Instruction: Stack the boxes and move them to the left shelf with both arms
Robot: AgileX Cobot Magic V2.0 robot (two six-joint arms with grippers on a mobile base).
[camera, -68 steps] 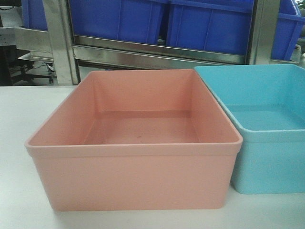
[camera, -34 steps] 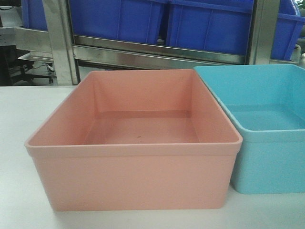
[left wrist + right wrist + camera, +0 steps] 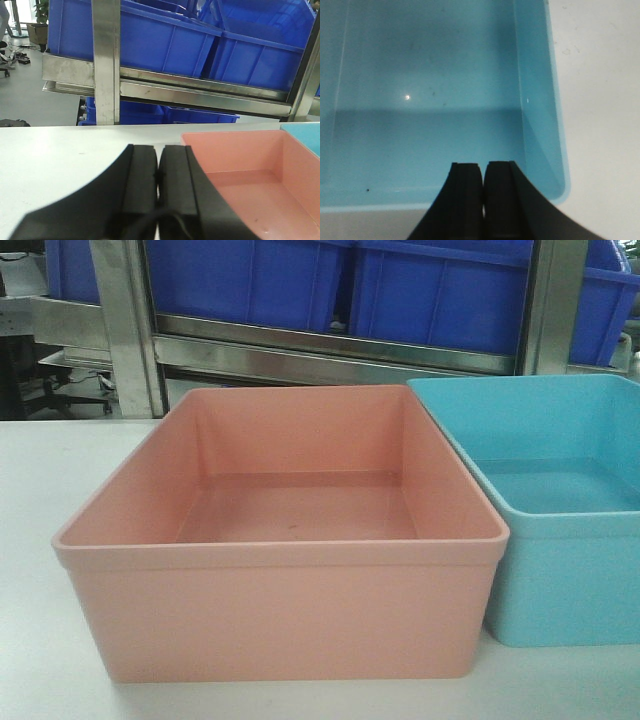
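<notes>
Two empty boxes stand side by side on the white table. The salmon pink box (image 3: 285, 615) is in the middle of the front view and the turquoise box (image 3: 570, 580) touches its right side. My left gripper (image 3: 159, 150) is shut with nothing in it, well above the table just left of the pink box (image 3: 250, 165). My right gripper (image 3: 483, 167) is shut and empty, hanging above the near rim of the turquoise box (image 3: 420, 80), close to its right corner. The left shelf is not identifiable in these views.
Behind the table stands a steel rack (image 3: 330, 350) with upright posts (image 3: 125, 325) and dark blue ribbed bins (image 3: 430, 290) on its level. More blue bins (image 3: 165, 115) sit on a lower level. Bare white table (image 3: 60, 155) lies left of the pink box.
</notes>
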